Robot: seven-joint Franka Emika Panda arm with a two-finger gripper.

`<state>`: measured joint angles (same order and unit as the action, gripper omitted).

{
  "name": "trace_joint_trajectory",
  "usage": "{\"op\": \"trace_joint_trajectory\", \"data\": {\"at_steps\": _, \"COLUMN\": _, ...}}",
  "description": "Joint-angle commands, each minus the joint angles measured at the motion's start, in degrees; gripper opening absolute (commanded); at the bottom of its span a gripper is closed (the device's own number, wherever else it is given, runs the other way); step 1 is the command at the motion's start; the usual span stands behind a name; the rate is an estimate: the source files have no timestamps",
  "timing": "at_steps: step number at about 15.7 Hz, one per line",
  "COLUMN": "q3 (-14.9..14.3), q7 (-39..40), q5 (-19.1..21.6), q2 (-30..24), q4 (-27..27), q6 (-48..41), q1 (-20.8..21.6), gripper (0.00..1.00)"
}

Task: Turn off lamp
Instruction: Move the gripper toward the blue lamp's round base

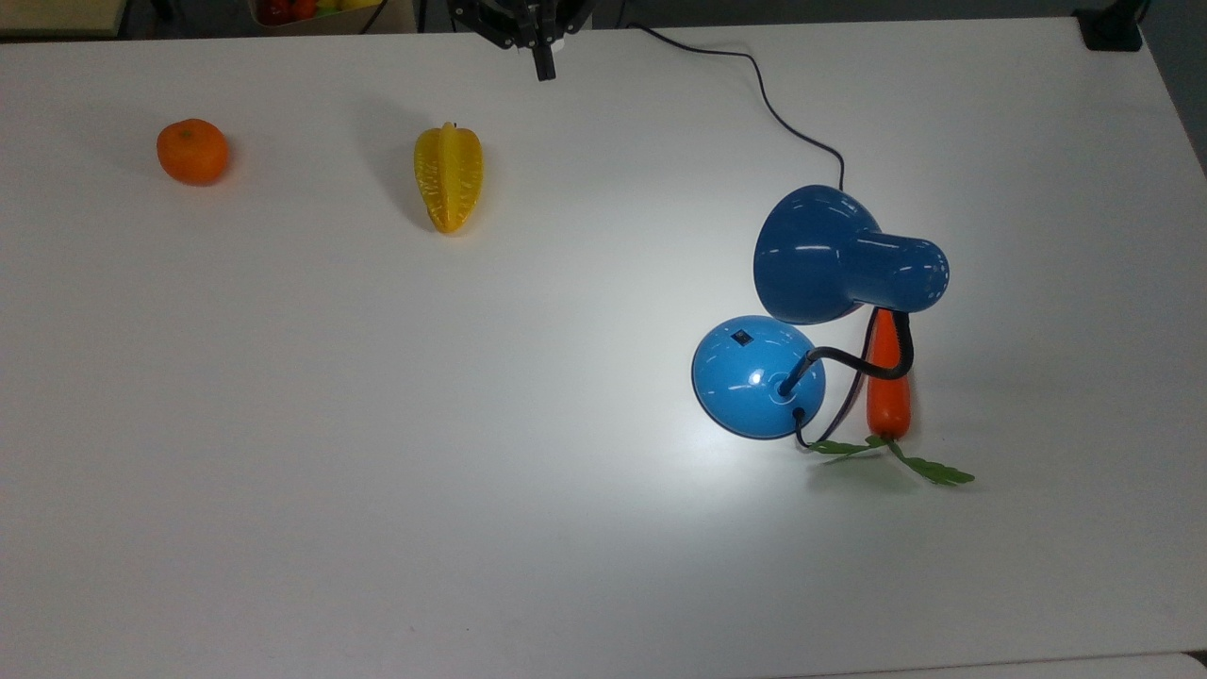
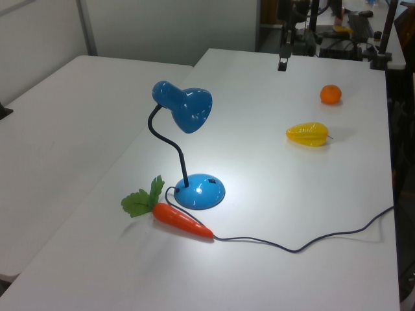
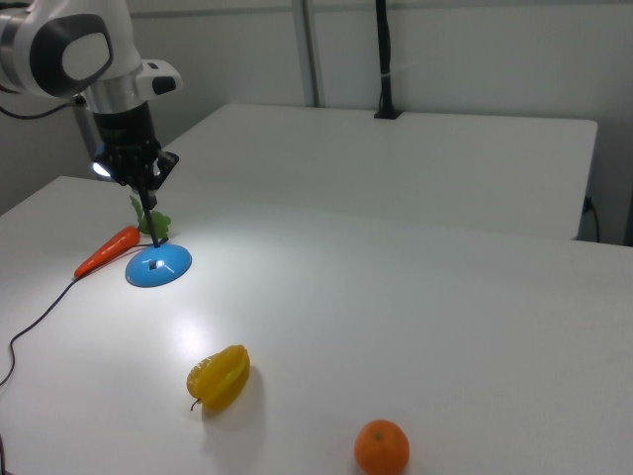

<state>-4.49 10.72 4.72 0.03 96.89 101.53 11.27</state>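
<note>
The lamp (image 1: 830, 283) has a glossy dark blue shade (image 1: 820, 255), a lighter blue domed base (image 1: 754, 377) with a small black switch (image 1: 743, 336), a black neck (image 1: 858, 356) and a thin black cord (image 1: 754, 71). The bench (image 1: 377, 424) is white, brightest beside the base. The carrot (image 1: 888, 387) is orange-red with green leaves (image 1: 905, 460). The starfruit (image 1: 448, 176) is ridged yellow, the tangerine (image 1: 192, 150) orange. The gripper (image 1: 544, 68) is black, the arm (image 3: 84, 49) white and grey.
</note>
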Motion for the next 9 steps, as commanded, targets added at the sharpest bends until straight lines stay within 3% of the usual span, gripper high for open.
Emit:
{"op": "trace_joint_trajectory", "data": {"at_steps": 1, "q3": -0.4, "q7": 4.6, "q5": 1.1, "q2": 0.8, "q4": 1.0, "q6": 1.7, "q1": 1.8, "gripper": 0.0}}
{"op": "trace_joint_trajectory", "data": {"at_steps": 5, "q3": -0.3, "q7": 7.6, "q5": 0.2, "q2": 2.5, "q4": 0.9, "q6": 2.3, "q1": 3.4, "gripper": 0.0}}
{"op": "trace_joint_trajectory", "data": {"at_steps": 9, "q3": 0.8, "q7": 8.7, "q5": 0.2, "q2": 3.0, "q4": 3.5, "q6": 8.8, "q1": 3.9, "gripper": 0.0}}
